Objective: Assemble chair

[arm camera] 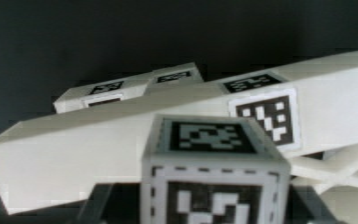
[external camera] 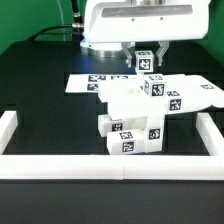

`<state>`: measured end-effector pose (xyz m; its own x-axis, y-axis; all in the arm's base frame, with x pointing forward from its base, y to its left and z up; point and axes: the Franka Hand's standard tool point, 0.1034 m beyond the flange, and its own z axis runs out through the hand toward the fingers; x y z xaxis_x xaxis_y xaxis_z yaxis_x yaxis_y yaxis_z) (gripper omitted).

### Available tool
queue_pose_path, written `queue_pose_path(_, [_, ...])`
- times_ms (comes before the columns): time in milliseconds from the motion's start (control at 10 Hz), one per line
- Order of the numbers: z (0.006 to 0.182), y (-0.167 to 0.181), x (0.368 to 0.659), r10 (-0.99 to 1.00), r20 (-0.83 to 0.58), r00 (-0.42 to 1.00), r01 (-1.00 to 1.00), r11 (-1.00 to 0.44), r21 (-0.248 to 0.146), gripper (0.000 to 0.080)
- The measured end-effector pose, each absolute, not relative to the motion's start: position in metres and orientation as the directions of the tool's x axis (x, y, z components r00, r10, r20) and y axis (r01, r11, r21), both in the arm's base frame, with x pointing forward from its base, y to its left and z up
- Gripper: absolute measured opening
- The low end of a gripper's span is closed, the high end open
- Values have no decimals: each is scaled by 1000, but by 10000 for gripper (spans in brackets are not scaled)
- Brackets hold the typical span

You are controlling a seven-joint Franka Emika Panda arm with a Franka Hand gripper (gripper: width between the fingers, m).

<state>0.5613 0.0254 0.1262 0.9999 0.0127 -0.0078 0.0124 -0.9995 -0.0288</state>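
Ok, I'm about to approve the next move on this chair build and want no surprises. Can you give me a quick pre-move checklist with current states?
1. Gripper shut on the small post: ok.
2. Post upright in the grip: ok.
3. Partly built chair standing steady on the table: ok.
4. Post seated in the chair: cannot tell.
5. Marker board clear of the chair: cannot tell.

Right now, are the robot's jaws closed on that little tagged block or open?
Shut on the small tagged post: in the exterior view, the fingers sit against both its sides, above the half-built chair.
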Motion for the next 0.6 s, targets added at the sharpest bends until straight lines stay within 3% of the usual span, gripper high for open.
queue_pose_path(600, [123, 24, 563, 12, 1, 1000, 12, -1000, -25, 289])
